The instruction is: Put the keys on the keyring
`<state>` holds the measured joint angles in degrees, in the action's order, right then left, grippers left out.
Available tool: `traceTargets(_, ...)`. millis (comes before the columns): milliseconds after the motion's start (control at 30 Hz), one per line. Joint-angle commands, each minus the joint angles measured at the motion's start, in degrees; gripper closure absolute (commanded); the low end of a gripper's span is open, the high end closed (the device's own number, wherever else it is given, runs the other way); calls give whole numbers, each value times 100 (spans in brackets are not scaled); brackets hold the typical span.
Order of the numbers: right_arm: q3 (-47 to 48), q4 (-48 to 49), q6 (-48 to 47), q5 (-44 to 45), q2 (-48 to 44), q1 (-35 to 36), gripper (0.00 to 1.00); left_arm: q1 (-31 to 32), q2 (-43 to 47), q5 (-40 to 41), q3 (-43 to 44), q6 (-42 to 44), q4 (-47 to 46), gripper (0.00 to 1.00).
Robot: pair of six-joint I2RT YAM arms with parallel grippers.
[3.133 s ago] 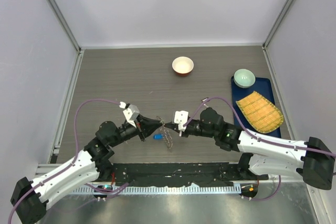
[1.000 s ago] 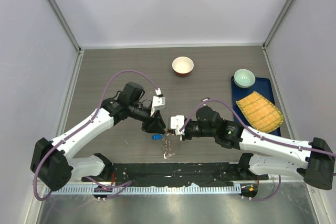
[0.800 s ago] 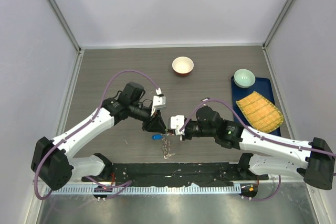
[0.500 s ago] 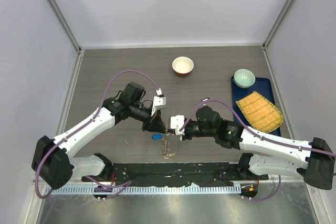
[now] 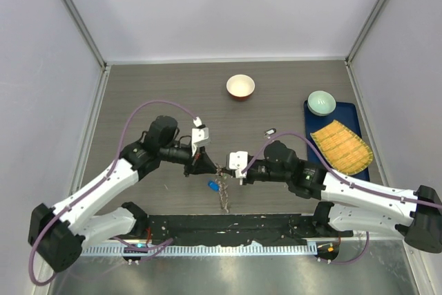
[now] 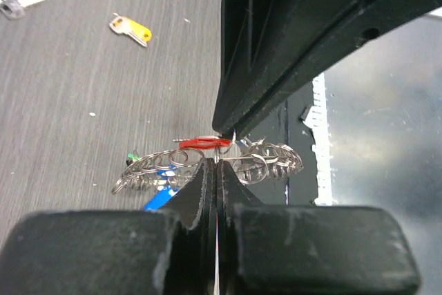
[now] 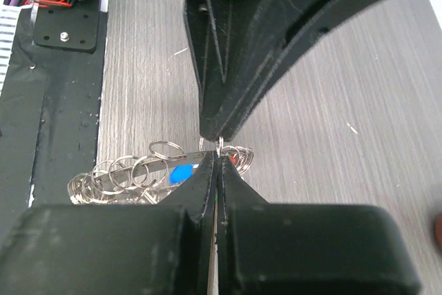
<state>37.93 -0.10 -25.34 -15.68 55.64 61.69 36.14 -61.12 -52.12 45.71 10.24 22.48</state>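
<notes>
Left hand (image 5: 214, 168) and right hand (image 5: 226, 173) meet tip to tip over dark wood-grain table (image 5: 138, 88), near its front edge. Both hands' fingers pressed fully together, each pinching thin wire of large grey metal keyring (image 5: 223, 195) fringed with small silvery loops. Keyring hangs edge-on between them. Red-headed silver key (image 6: 202, 143) at ring's top. Blue-headed silver key (image 5: 213, 185) just beside ring; threaded or not, cannot tell. Yellow-headed silver key (image 6: 131, 29) loose on table, well apart.

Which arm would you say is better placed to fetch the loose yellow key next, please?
Probably the left. The yellow key lies ahead of the left gripper, in its camera's view; the camera on the right gripper misses it. Both grippers are shut at the keyring.
</notes>
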Motion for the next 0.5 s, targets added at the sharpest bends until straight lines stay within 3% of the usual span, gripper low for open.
traceTargets(0, -75, 458, 100, 381, -272, 1, 99, -11, 872, 579, -545, -1225, -1394, 100)
traceTargets(200, -75, 528, 82, 303, -194, 1, 99, -19, 1656, 1282, -985, -1744, -2080, 100)
traceTargets(467, -5, 739, 144, -92, 79, 1, 99, -11, 1789, 1415, -1600, -2632, -4127, 100)
